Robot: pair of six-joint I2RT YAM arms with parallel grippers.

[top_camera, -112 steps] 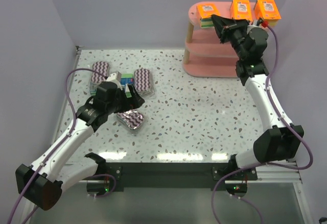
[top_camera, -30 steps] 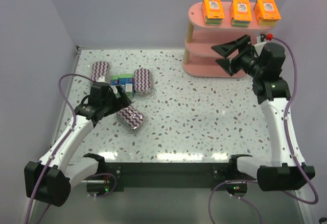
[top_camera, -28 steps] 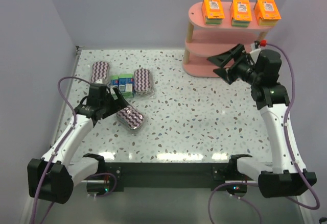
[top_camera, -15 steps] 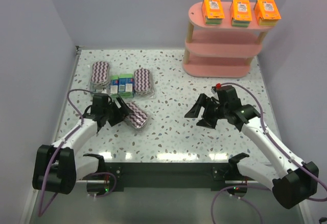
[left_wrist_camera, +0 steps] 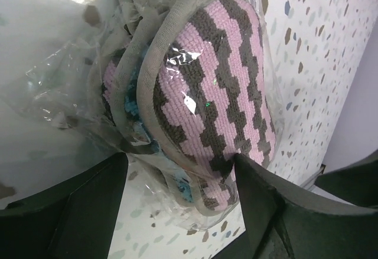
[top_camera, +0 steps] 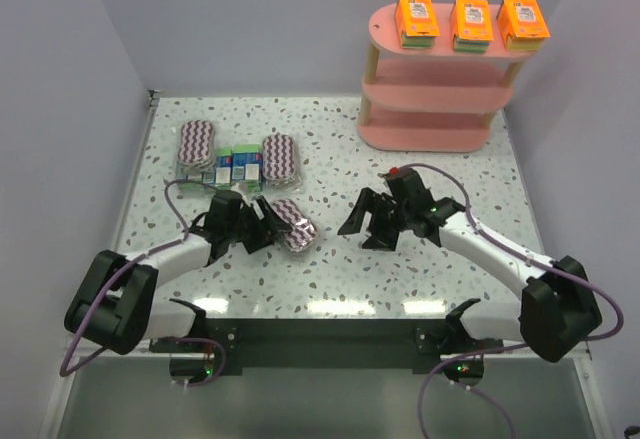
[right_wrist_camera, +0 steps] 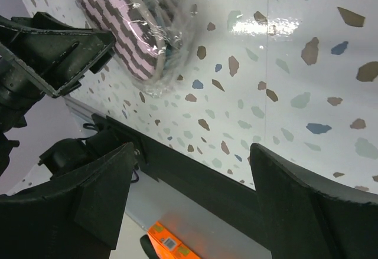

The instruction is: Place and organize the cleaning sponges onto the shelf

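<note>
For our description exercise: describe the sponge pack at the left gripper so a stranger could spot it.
On the speckled table, look front-left, between the fingers of the left gripper. The oval purple-white zigzag pack there lies alone, away from the other packs.

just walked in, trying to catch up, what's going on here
Two robot arms are stocking a pink shelf with sponge packs. Three orange packs already sit on its top tier. The left gripper has its jaws either side of a purple zigzag sponge on the table; whether it is clamped is unclear. The right gripper hovers open and empty close by. Two more zigzag sponges and the blue-green boxes lie at the far left.
</note>
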